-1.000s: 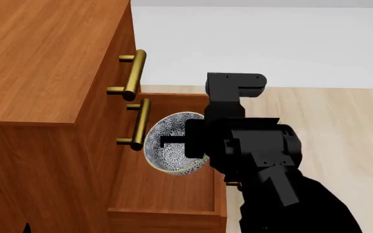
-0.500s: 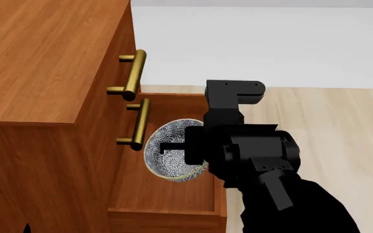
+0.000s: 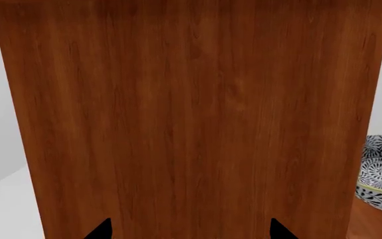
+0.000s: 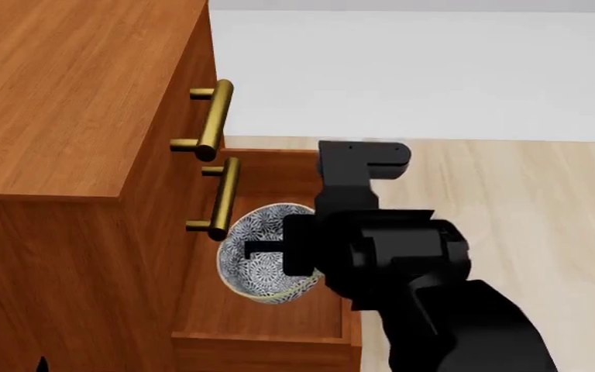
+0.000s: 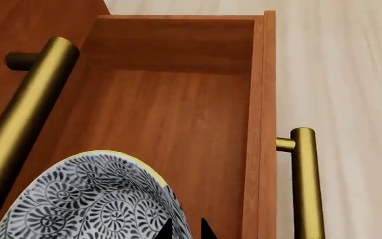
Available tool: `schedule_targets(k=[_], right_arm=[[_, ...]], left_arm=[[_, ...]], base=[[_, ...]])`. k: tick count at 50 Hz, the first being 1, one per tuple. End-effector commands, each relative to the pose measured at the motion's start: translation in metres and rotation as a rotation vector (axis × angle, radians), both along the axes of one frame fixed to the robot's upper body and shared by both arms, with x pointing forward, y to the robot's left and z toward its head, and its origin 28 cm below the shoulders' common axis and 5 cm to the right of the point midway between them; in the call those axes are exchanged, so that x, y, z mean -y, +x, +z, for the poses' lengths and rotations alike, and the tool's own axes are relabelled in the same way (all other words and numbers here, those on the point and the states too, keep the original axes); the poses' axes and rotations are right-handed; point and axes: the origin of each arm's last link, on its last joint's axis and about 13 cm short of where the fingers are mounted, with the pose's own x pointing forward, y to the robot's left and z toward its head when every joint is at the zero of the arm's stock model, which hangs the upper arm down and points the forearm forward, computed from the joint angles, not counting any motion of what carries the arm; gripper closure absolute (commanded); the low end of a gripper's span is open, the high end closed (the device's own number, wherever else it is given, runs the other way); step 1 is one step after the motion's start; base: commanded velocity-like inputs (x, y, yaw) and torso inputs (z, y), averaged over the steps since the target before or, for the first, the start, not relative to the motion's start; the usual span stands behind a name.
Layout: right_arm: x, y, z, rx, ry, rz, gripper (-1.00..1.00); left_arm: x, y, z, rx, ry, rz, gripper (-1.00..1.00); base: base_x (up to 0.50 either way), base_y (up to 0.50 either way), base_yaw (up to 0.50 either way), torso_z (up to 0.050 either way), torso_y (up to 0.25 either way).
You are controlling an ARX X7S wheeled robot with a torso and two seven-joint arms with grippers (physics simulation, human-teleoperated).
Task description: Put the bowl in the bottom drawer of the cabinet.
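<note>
The blue-grey patterned bowl (image 4: 254,267) hangs tilted on its side over the open bottom drawer (image 4: 256,338) of the reddish-brown cabinet (image 4: 70,101). My right gripper (image 4: 266,249) is shut on the bowl's rim. In the right wrist view the bowl (image 5: 91,199) fills the near corner, the right gripper (image 5: 185,231) pinches its wall, and the drawer floor (image 5: 177,114) lies bare beyond. The drawer's brass handle (image 5: 306,184) sits on its front. My left gripper (image 3: 191,231) is open and faces the cabinet's side panel (image 3: 191,114), with the bowl (image 3: 380,174) at that view's edge.
Two upper drawers are shut, their brass handles (image 4: 213,120) (image 4: 223,198) jutting out just above and beside the bowl. Pale wooden floor (image 4: 545,201) lies to the right of the drawer, with a white surface (image 4: 432,70) beyond it.
My right gripper has carried the bowl down and slightly left, deeper into the open bottom drawer. The cabinet and drawers have not moved.
</note>
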Motion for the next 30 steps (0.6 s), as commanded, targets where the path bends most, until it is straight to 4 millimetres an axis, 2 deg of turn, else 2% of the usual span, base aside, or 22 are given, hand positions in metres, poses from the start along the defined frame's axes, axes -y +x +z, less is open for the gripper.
schedule_targets(k=[1,30], right_arm=[[-0.0039,-0.0009,-0.0006,-0.005,0.026,0.020,1.00],[-0.0072,-0.0051,-0.0098,-0.032,0.031,0.044,1.00]], left_arm=[[-0.0003,0.0001,0.0000,0.000,-0.002,0.001,-1.00],[-0.0020,0.0018,-0.0001,-0.005,-0.006,0.010,-1.00]], base=[[0.00,0.00,0.00,0.000,0.000],[0.00,0.00,0.00,0.000,0.000]])
